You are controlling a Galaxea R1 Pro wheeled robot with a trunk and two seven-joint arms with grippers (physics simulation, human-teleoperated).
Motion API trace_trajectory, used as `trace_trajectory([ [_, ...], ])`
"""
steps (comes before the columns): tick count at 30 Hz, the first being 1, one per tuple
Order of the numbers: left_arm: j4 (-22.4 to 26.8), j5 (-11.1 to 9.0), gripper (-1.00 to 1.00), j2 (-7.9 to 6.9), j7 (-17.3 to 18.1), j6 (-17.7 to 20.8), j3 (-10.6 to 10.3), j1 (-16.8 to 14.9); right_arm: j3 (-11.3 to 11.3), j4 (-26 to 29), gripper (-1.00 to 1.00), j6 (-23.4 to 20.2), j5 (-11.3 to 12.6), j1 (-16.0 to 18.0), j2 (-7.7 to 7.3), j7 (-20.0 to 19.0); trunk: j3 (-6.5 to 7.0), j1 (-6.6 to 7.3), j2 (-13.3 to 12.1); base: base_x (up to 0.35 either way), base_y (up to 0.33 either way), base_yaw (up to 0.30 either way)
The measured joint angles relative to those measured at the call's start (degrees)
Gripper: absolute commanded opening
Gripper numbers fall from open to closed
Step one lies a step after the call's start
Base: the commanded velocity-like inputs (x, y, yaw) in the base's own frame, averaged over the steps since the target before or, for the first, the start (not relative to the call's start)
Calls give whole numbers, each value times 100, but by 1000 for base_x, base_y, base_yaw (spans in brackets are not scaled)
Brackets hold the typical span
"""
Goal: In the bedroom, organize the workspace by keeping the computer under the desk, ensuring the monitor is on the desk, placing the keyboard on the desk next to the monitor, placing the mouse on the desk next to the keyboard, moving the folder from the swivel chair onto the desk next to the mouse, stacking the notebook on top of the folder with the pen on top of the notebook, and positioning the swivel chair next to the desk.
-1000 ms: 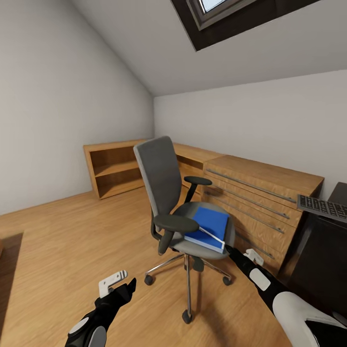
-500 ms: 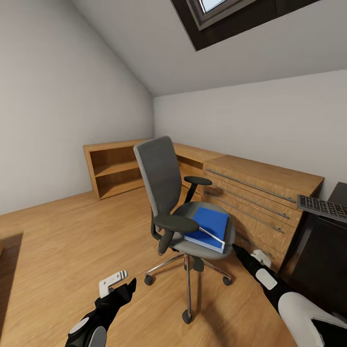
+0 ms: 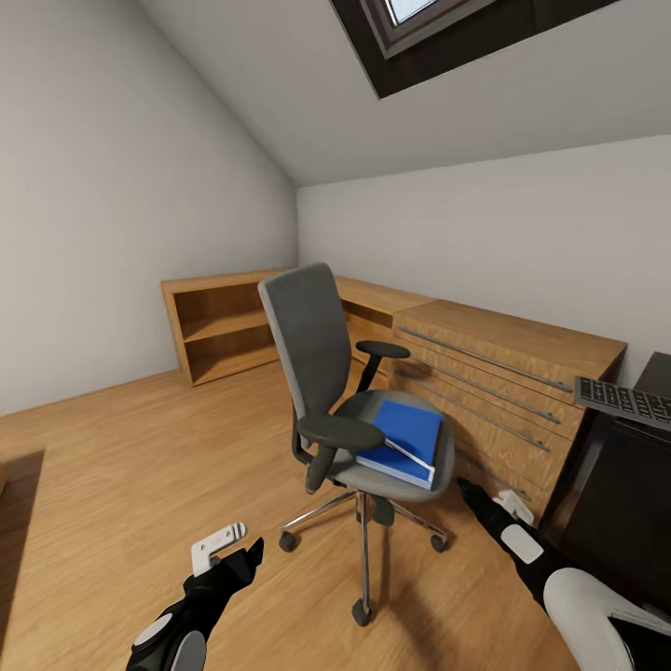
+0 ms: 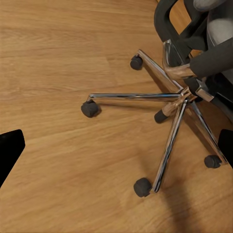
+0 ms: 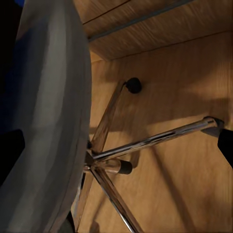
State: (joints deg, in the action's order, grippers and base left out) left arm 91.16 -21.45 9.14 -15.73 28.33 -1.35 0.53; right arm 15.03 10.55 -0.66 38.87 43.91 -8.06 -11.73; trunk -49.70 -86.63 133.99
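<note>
Pulling back from the swivel chair (image 3: 347, 401), the right pincer (image 3: 468, 485) is sinking lower beside the seat than a second ago, its opening impossible to tell. The left pincer (image 3: 231, 548) is hanging low over the wooden floor (image 3: 121, 466), fingers apart and empty. The blue folder (image 3: 403, 438) is lying on the seat with its white strap across it, suggesting the grasp is not yet made; the keyboard (image 3: 623, 401) is already resting on the tabletop (image 3: 652, 377).
</note>
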Motion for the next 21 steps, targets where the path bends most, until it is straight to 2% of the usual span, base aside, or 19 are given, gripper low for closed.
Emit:
trace_trajectory([
  [8, 7, 0, 100, 0, 0, 15, -5, 0, 6, -12, 100, 224, -8, -1, 64, 586, 0, 0, 0, 0, 0, 0],
  [11, 7, -1, 100, 0, 0, 24, -4, 0, 2, -15, 100, 281, -16, -2, 141, 767, 0, 0, 0, 0, 0, 0],
  [17, 7, -2, 100, 0, 0, 27, -6, 0, 5, -10, 100, 293, -18, -1, 154, 801, 0, 0, 0, 0, 0, 7],
  [21, 8, -2, 100, 0, 0, 27, -5, 1, 7, -9, 100, 312, -20, -1, 155, 901, 0, 0, 0, 0, 0, 120],
])
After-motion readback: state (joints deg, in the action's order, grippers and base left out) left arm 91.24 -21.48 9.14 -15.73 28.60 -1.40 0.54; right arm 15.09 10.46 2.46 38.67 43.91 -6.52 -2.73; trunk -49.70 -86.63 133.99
